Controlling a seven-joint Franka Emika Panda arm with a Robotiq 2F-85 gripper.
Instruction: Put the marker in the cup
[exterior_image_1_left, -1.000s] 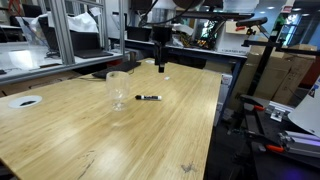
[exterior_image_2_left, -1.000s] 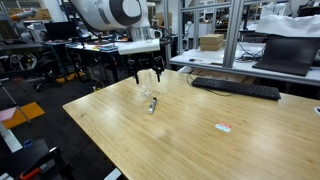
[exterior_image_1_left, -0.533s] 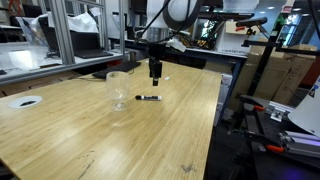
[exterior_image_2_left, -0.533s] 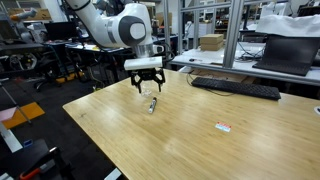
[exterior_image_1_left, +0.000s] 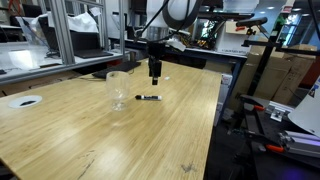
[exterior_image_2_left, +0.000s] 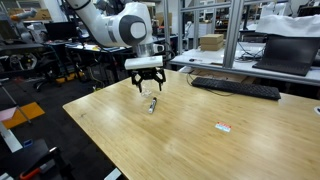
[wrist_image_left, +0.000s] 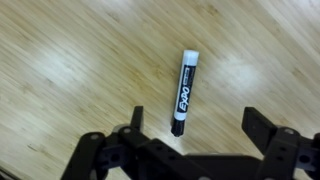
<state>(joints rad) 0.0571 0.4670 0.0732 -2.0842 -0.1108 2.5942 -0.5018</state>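
Gripper (wrist_image_left: 195, 120) spread wide, apparently pointing down

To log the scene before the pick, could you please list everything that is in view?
table: one, light wood, under everything else
cup: one, clear, upright on the table
marker: one, black with a white end, flat on the table near the cup
disc: one, white, by a table edge
keyboard: one, black, at a table edge
label: one, white and red, flat on the table
gripper: one, black, above the marker, fingers open
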